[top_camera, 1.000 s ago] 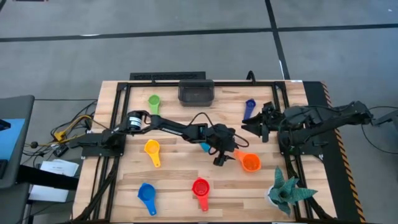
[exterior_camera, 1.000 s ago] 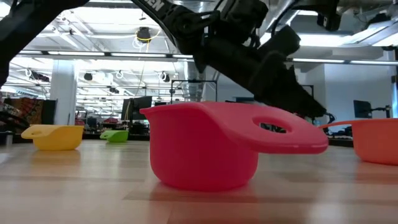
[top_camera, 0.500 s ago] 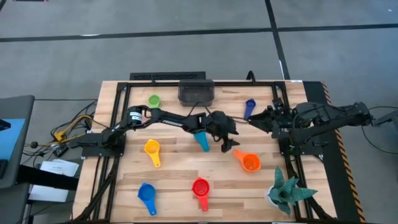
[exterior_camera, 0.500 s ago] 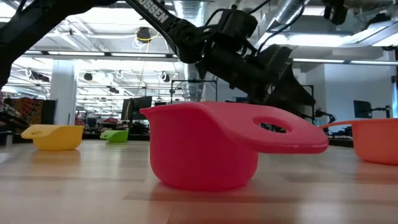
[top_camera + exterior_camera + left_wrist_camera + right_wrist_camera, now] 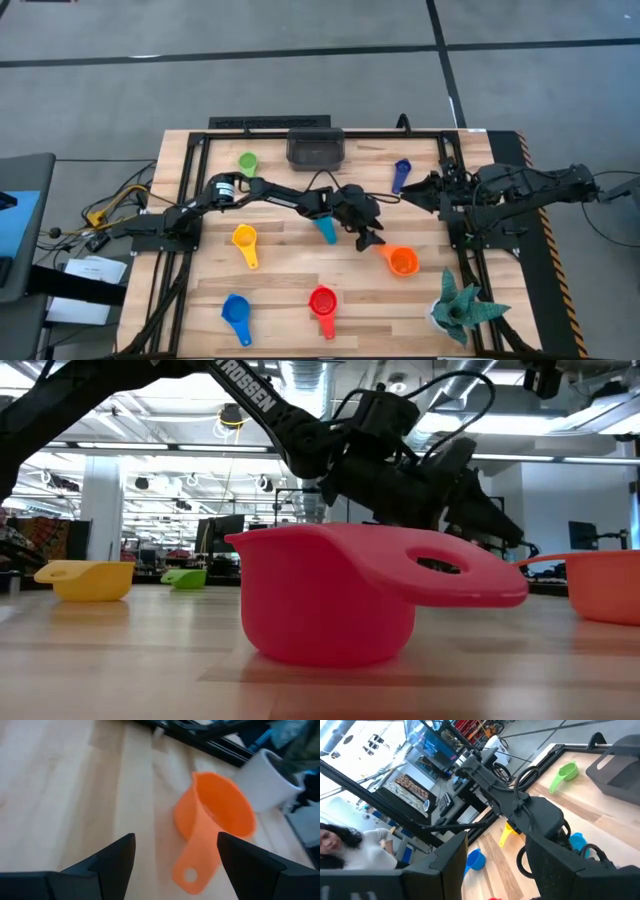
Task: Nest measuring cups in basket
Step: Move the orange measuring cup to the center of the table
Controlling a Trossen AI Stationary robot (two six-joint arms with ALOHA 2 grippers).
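Note:
My left gripper (image 5: 366,240) (image 5: 176,842) is open and hovers mid-table, just to the left of the orange cup (image 5: 401,261) (image 5: 215,822), whose handle points toward it. The light blue cup (image 5: 325,229) lies beside the left arm. On the table also rest the green cup (image 5: 247,162), the yellow cup (image 5: 244,242), the royal blue cup (image 5: 236,314), the red cup (image 5: 322,302) (image 5: 335,595) and the dark blue cup (image 5: 401,174). The dark basket (image 5: 315,148) stands at the far edge. My right gripper (image 5: 420,190) (image 5: 495,842) is open and waits near the dark blue cup.
A teal spiky plant in a white pot (image 5: 458,308) (image 5: 272,777) stands at the near right corner, in front of the orange cup. A black frame rail (image 5: 450,160) runs along the table's edges. A person (image 5: 340,845) sits in the room beyond the table.
My left gripper swung toward the far edge, uncovering the light blue cup, then came back a little toward the orange cup and sank lower. The right arm drew slightly toward the far edge and then held still. No cup has moved.

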